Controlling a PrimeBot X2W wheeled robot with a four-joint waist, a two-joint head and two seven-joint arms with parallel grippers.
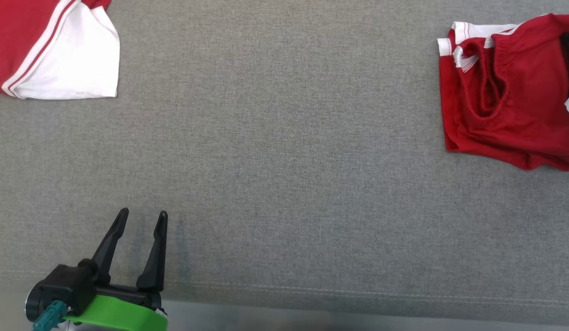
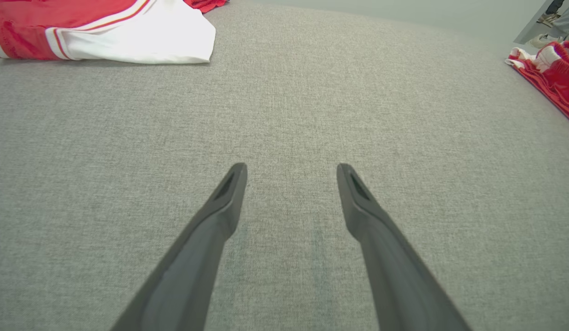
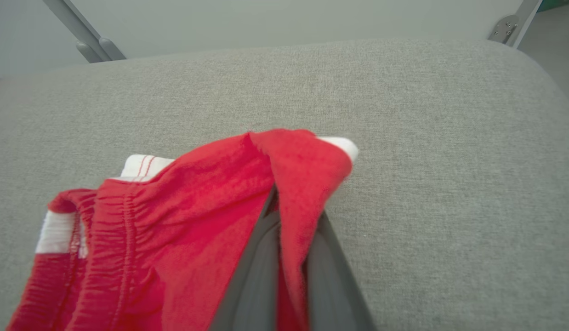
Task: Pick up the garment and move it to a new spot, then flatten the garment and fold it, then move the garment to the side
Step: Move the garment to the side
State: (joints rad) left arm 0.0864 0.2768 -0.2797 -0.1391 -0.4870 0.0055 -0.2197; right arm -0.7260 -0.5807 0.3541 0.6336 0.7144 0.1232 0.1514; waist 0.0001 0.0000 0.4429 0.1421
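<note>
The right jaws are closed tight on a fold of the crumpled red fabric shorts with white trim (image 3: 174, 220). In the right wrist view the two dark fingers (image 3: 257, 280) rise side by side with red cloth pinched between them and draped over their tips, so the tips themselves are hidden. The held fold stands raised above the rest of the shorts, whose gathered elastic waistband and white-edged hem spread toward the lower left of that view on the grey fabric-covered table (image 3: 427, 161). In the head view the shorts (image 1: 505, 92) lie bunched at the right edge of the picture, the waistband gaping open, on the table (image 1: 284, 161). The left jaws stand wide open: their long dark fingers (image 1: 110, 243) point up the head view at the lower left, over the grey cloth, with a bright green band (image 1: 119, 317) at the wrist behind them. In the left wrist view these fingers (image 2: 211, 230) are spread over the table (image 2: 289, 115), well apart from the shorts (image 2: 553, 76) at the right edge. A second, flat red and white garment with thin stripes (image 1: 59, 50) lies at the upper left of the head view, well apart from the shorts, and appears at the top left of the left wrist view (image 2: 128, 37).
</note>
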